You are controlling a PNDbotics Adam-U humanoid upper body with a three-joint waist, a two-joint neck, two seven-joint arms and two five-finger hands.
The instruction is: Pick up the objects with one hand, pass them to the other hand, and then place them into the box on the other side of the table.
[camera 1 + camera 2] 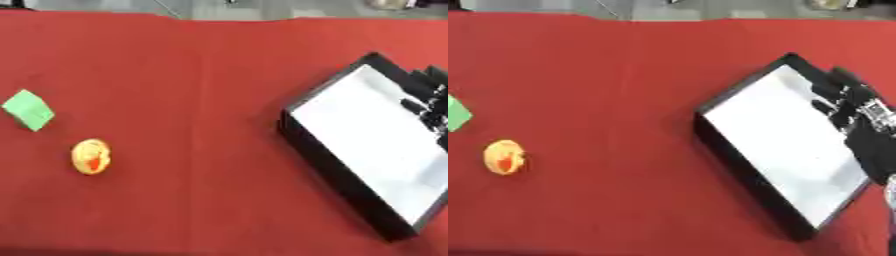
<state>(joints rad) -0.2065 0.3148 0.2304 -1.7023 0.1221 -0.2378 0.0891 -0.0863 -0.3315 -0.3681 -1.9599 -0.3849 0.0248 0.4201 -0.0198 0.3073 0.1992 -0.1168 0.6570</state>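
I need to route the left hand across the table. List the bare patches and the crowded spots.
Widest bare stretch: the red cloth between the green block with the yellow-orange object on the left and the black box on the right. The box's white floor looks bare. Crowded: the box's far right edge, where the right hand hangs over it.

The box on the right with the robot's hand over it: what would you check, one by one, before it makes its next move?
1. Box sits flat on the red table, open side up: ok.
2. Box holds nothing that shows on its white floor: ok.
3. Right hand hangs over the box's far edge; whether its fingers are open or hold anything: cannot tell.
4. Green block lies free on the table's left side: ok.
5. Round yellow-orange object lies free near it, apart from the block: ok.
6. Left hand ready to pick up: not ok, it shows in neither view.
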